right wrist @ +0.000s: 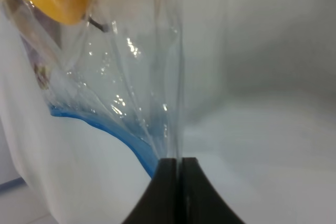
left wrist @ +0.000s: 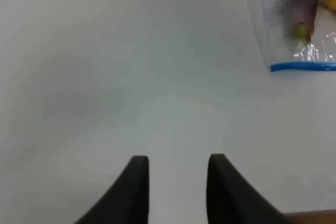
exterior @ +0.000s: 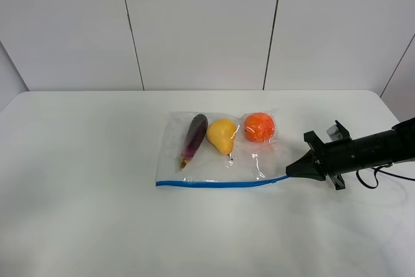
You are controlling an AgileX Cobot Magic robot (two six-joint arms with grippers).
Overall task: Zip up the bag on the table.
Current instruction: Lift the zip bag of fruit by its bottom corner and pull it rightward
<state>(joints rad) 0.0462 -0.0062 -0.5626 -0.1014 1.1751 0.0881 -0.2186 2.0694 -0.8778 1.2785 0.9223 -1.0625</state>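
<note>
- Black right tool (right wrist: 177, 167): jaws pressed together on one corner of the clear rectangular plastic zip bag (exterior: 207, 168), at the end of its blue zipper strip (exterior: 214, 184).
- Black left tool (left wrist: 177, 182): jaws apart, holding nothing, well off the bag's opposite corner.
- The bag lies flat on the large white matte desk (exterior: 84, 180).
- Inside the bag, away from the strip: purple eggplant (exterior: 194, 139), yellow pear (exterior: 222, 135), orange (exterior: 259, 126).
</note>
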